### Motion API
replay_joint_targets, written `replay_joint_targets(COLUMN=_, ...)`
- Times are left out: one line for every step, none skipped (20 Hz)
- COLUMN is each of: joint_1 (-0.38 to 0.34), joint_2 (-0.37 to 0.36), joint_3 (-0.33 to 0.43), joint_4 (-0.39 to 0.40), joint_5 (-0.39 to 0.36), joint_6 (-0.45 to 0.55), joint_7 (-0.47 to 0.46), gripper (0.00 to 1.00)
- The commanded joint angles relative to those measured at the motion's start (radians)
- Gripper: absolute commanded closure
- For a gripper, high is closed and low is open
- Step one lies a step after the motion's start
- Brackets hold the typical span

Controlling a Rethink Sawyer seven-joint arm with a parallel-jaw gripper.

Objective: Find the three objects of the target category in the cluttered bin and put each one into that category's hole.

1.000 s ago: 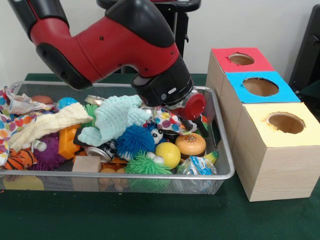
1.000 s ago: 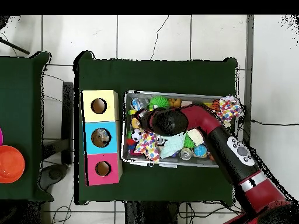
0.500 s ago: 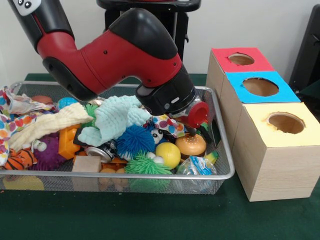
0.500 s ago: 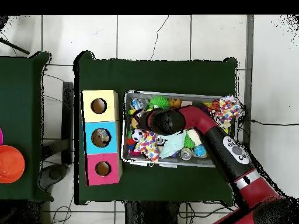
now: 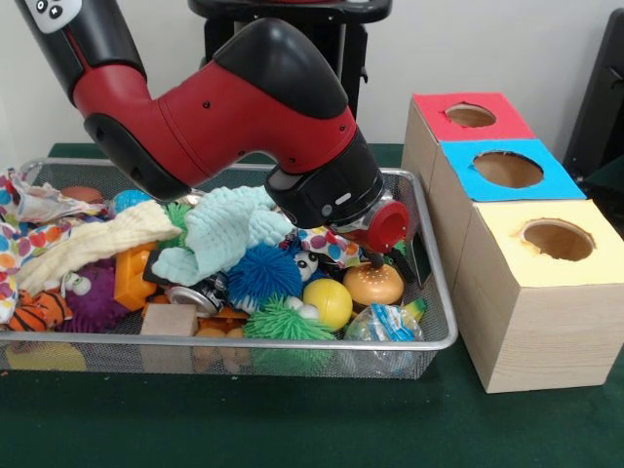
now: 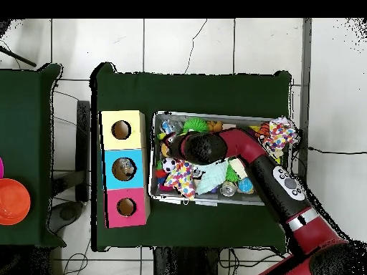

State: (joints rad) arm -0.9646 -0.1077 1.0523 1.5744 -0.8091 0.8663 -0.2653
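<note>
One crinkly bag [image 5: 383, 323] lies in the bin [image 5: 441, 322]; no print readable, and the hand is open.

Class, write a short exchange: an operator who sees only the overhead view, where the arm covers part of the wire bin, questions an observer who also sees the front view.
Operator: The arm hides the bin's middle. What lies under the gripper?
Observer: The gripper hangs just above an orange speckled toy, at the end of the bin by the boxes.
Operator: Is there a plastic bag near it?
Observer: Yes. A crinkly clear bag with blue print lies against the bin's front wall, apart from the gripper.
</note>
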Motion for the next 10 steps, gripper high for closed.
replay_joint_targets(joint_1=0.0, joint_2=0.035, joint_3=-0.079, joint_4=-0.129, joint_5=-0.057, joint_6=0.023, joint_7=-0.22, gripper=0.0)
replay_joint_targets(joint_1=-0.002, joint_2=0.03, joint_3=-0.081, joint_4=-0.12, joint_5=-0.054, joint_6=0.015, joint_7=-0.194, gripper=0.0)
replay_joint_targets(joint_1=-0.001, joint_2=0.025, joint_3=-0.084, joint_4=-0.116, joint_5=-0.054, joint_6=0.012, joint_7=-0.178, gripper=0.0)
replay_joint_targets(joint_1=0.0, joint_2=0.02, joint_3=-0.088, joint_4=-0.112, joint_5=-0.055, joint_6=0.009, joint_7=-0.161, gripper=0.0)
replay_joint_targets(joint_1=0.003, joint_2=0.019, joint_3=-0.093, joint_4=-0.11, joint_5=-0.062, joint_6=-0.001, joint_7=-0.149, gripper=0.0)
replay_joint_targets(joint_1=0.005, joint_2=0.018, joint_3=-0.098, joint_4=-0.108, joint_5=-0.069, joint_6=-0.011, joint_7=-0.138, gripper=0.0)
replay_joint_targets(joint_1=0.001, joint_2=0.019, joint_3=-0.103, joint_4=-0.101, joint_5=-0.07, joint_6=-0.027, joint_7=-0.11, gripper=0.0)
replay_joint_targets(joint_1=0.003, joint_2=0.016, joint_3=-0.108, joint_4=-0.099, joint_5=-0.067, joint_6=-0.031, joint_7=-0.084, gripper=0.0)
replay_joint_targets(joint_1=0.007, joint_2=0.009, joint_3=-0.115, joint_4=-0.098, joint_5=-0.07, joint_6=-0.036, joint_7=-0.06, gripper=0.0)
replay_joint_targets(joint_1=0.013, joint_2=0.003, joint_3=-0.121, joint_4=-0.098, joint_5=-0.077, joint_6=-0.04, joint_7=-0.051, gripper=0.0)
